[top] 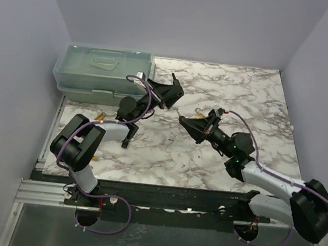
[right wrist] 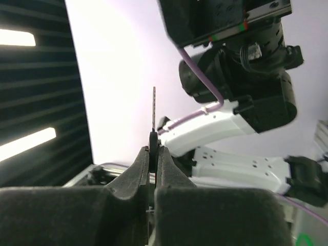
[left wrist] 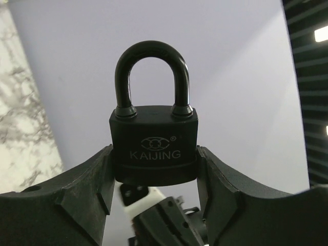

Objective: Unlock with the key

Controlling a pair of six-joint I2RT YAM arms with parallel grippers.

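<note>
Over marbled white desk (top: pixel 243 96): clamped in left end effector (left wrist: pixel 154 177), black KAIJING padlock (left wrist: pixel 154 146), steadied aloft, prob. for insertion. Pinched in closed right end effector (right wrist: pixel 153 159), tiny black-headed metal key (right wrist: pixel 153 142), blade fwd toward padlock.

Overhead camera looks down on the table (top: pixel 243 90); right wrist camera faces the left arm (right wrist: pixel 220 128).
</note>
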